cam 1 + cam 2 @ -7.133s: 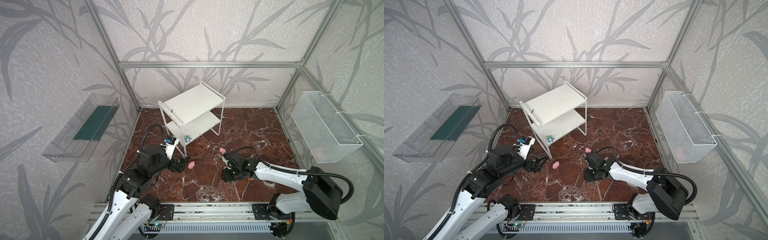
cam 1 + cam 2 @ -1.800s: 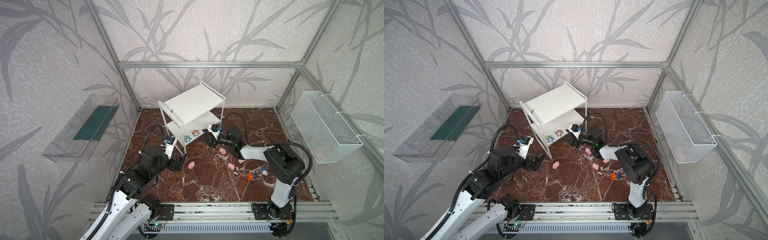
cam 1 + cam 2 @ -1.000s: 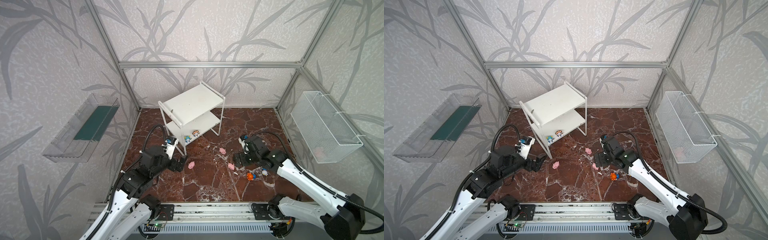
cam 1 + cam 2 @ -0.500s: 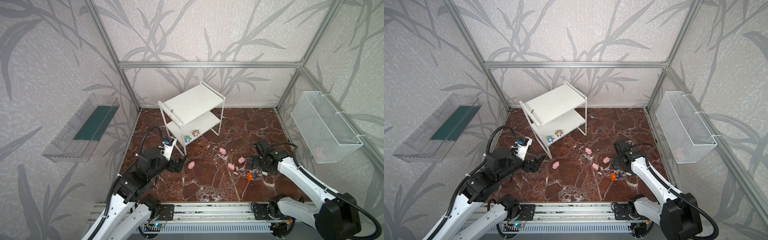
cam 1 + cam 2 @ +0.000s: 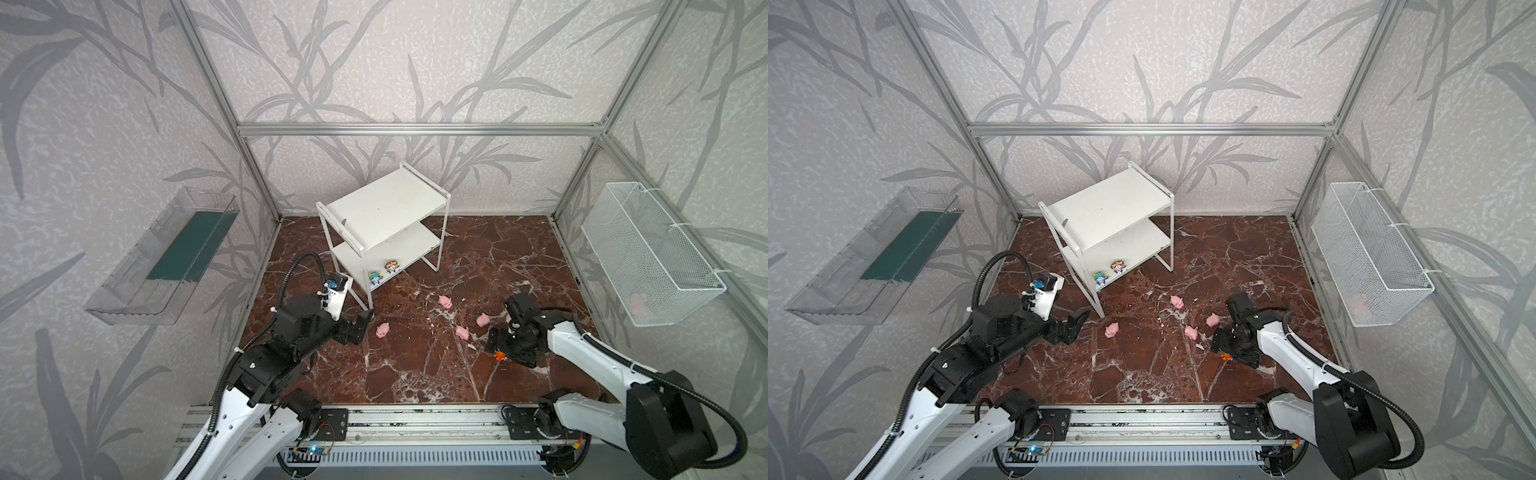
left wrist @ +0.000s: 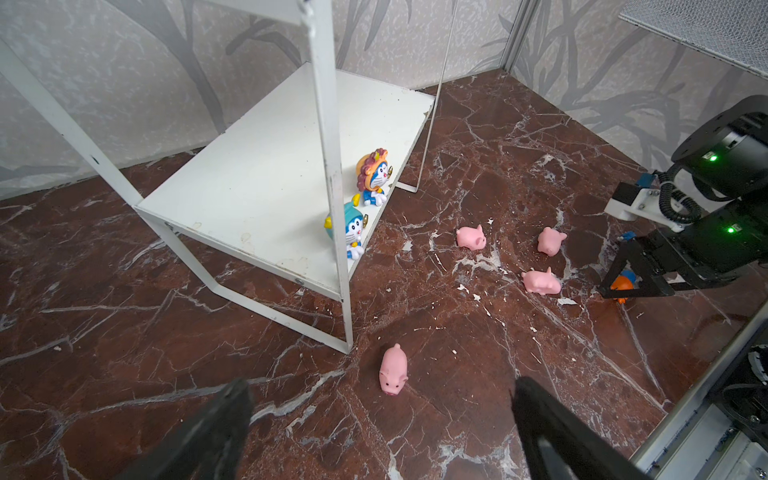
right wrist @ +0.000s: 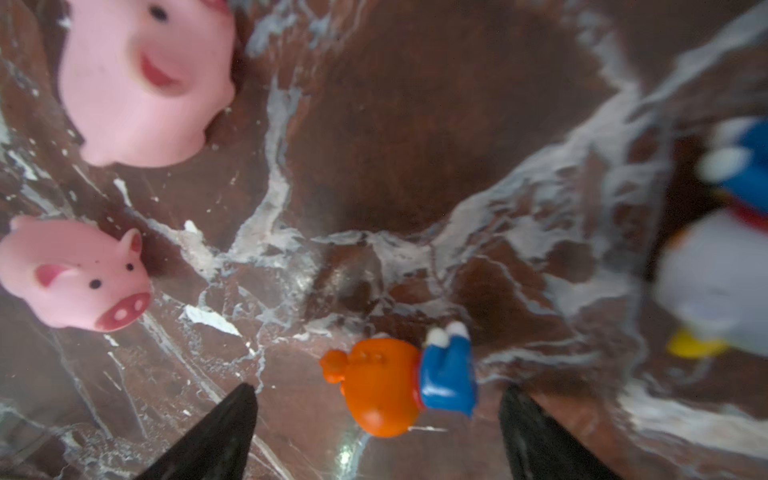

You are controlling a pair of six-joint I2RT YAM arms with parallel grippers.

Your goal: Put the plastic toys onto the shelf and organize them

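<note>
Glossy veined marble floor point(image 7: 415, 124) lies under the right gripper point(image 7: 378, 388), its spread fingers point(image 7: 224, 428) flanking a rounded orange-and-blue plastic figurine point(image 7: 386, 374); left gripper point(image 6: 380, 382) gapes wide.

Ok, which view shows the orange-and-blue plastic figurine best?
Right wrist view: the orange-and-blue plastic figurine lies whole and close, between the jaws of the right gripper. The left wrist view shows a sliver; both top views, an orange speck.
</note>
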